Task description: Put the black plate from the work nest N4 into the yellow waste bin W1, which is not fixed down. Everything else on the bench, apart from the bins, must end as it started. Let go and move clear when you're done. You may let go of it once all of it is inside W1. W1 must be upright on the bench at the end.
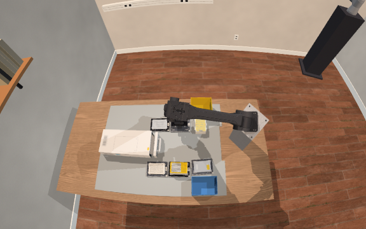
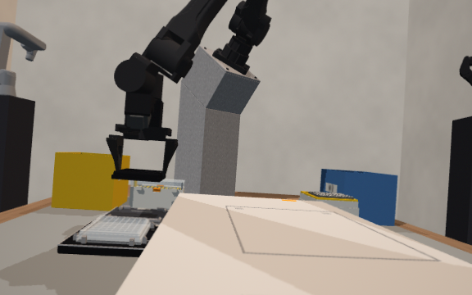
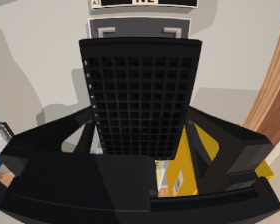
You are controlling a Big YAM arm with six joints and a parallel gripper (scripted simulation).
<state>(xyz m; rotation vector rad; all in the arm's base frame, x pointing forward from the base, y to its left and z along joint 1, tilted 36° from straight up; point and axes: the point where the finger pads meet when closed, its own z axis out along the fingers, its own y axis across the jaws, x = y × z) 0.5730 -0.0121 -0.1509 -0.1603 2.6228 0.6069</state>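
My gripper (image 2: 141, 171) is shut on the black plate (image 2: 138, 174) and holds it level, well above the bench. In the wrist view the black plate (image 3: 140, 99) fills the space between my fingers, its grid of wells facing up. Below it lies an empty grey nest (image 3: 139, 28). The yellow waste bin W1 (image 1: 201, 102) stands upright at the back of the mat, just behind my arm; it also shows in the exterior view (image 2: 82, 180).
A white plate in a black nest (image 2: 113, 231) lies below and left of the gripper. A yellow tip box (image 1: 200, 125) sits right of it. A large beige instrument (image 1: 127, 143), three more plates (image 1: 178, 168) and a blue bin (image 1: 204, 185) fill the front.
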